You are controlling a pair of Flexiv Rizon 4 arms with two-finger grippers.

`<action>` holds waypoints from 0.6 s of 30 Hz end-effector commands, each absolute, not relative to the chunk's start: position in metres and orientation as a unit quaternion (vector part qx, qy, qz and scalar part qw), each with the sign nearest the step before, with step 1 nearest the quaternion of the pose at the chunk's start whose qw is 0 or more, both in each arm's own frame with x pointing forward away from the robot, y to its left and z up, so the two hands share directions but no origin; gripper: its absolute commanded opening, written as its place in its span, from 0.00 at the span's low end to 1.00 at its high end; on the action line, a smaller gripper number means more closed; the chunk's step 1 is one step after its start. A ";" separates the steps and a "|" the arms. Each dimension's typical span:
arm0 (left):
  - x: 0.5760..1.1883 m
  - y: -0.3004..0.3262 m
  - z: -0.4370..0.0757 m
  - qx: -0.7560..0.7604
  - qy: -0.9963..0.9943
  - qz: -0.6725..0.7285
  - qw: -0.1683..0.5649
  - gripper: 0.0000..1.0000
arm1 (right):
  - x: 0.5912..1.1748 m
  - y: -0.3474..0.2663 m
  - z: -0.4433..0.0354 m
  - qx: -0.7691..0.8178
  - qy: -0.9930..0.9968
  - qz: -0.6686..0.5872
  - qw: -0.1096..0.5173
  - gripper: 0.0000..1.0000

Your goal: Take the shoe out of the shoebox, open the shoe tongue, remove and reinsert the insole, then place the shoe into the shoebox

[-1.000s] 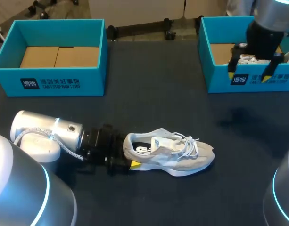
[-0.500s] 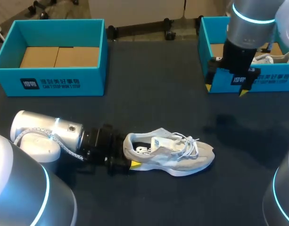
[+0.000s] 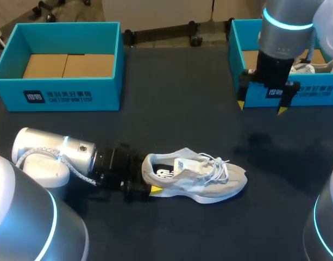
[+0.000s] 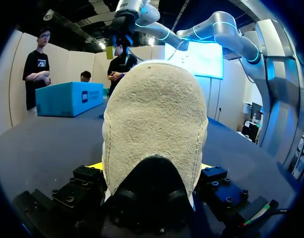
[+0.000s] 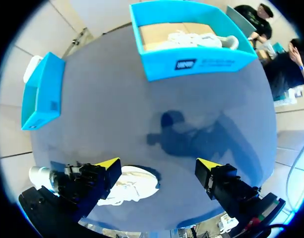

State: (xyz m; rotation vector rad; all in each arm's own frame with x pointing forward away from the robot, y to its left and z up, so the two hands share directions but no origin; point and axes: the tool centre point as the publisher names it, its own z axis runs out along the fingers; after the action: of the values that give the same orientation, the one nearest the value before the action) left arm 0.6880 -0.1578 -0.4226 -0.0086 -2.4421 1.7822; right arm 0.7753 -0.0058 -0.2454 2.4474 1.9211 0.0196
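The shoe lies on its sole near the desk's front edge, about midway along it, toe toward the right edge. The left arm lies low along the desk to the left of the shoe. Its jaws are clamped on the heel, one yellow tip on each side in the left wrist view, where the heel fills the space between them. The right arm hangs above the open desk in front of the right box. Its jaws are apart and hold nothing, well apart from the shoe.

The step in hand looks like opening the tongue. It is best done with the left jaws as the anchor: keep the heel pinned so the shoe cannot slide or roll. The right jaws should come down over the opening and take the free end of the tongue alone, clear of the laces. They should then draw it up and toward the toe. A loop of lace caught with it would drag the whole shoe. The dark insole shows in the opening, so a wide-open tongue will help the next grasp.

The left box, at the far left corner, holds only a brown cardboard floor. The right box, at the far right corner, holds a second white shoe.
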 end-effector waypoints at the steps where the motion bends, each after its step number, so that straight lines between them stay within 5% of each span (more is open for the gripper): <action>1: 0.686 -0.159 -0.424 -0.002 -0.807 0.588 0.059 0.00 | 0.749 0.025 -0.253 0.787 0.616 -0.004 0.044 1.00; 18: 0.686 -0.159 -0.424 -0.002 -0.807 0.588 0.059 0.00 | 0.692 0.068 -0.272 0.758 0.651 0.027 0.023 1.00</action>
State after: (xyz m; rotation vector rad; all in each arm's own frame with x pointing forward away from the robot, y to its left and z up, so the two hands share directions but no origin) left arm 0.6880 -0.1581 -0.4226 -0.0091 -2.4417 1.7822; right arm 0.6930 0.0726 -0.2693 2.3434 2.0102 0.0663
